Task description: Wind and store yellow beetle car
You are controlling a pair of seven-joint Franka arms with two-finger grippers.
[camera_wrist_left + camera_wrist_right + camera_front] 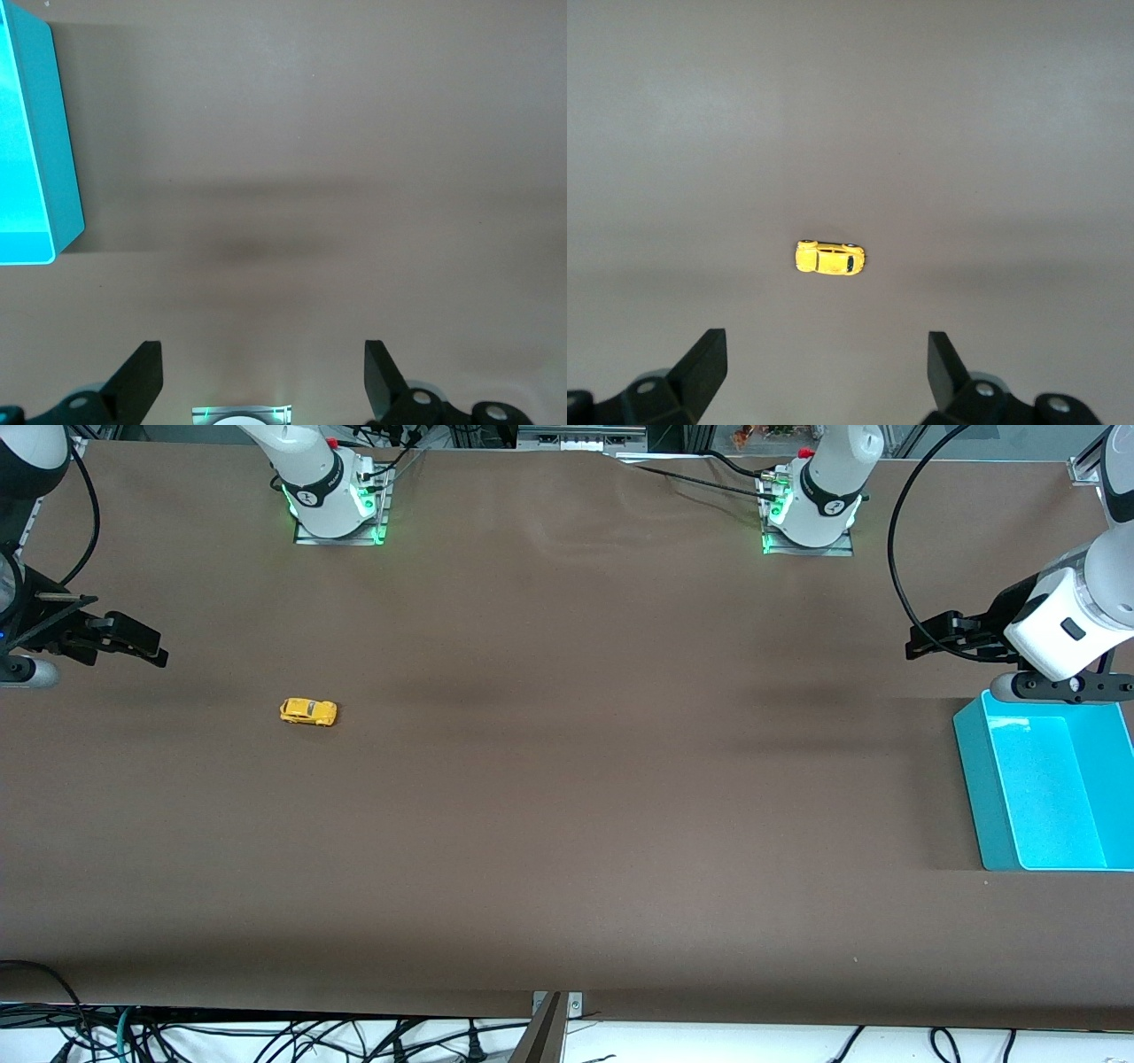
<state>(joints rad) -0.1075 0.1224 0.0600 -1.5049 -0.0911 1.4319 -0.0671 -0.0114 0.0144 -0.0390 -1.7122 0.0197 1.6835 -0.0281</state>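
Note:
The yellow beetle car point(308, 711) stands on its wheels on the brown table toward the right arm's end. It also shows in the right wrist view, the yellow beetle car point(830, 258) lying ahead of the spread fingers. My right gripper point(151, 648) hangs open and empty above the table's edge at that end, well apart from the car. Over the table at the other end, beside the teal bin, my left gripper point(917, 642) is open too, with nothing between its fingers. Its wide gap shows in the left wrist view, left gripper point(263, 376).
A teal bin point(979, 797) sits at the left arm's end of the table, empty inside; its corner shows as the teal bin point(62, 159) in the left wrist view. Brown table surface lies between car and bin.

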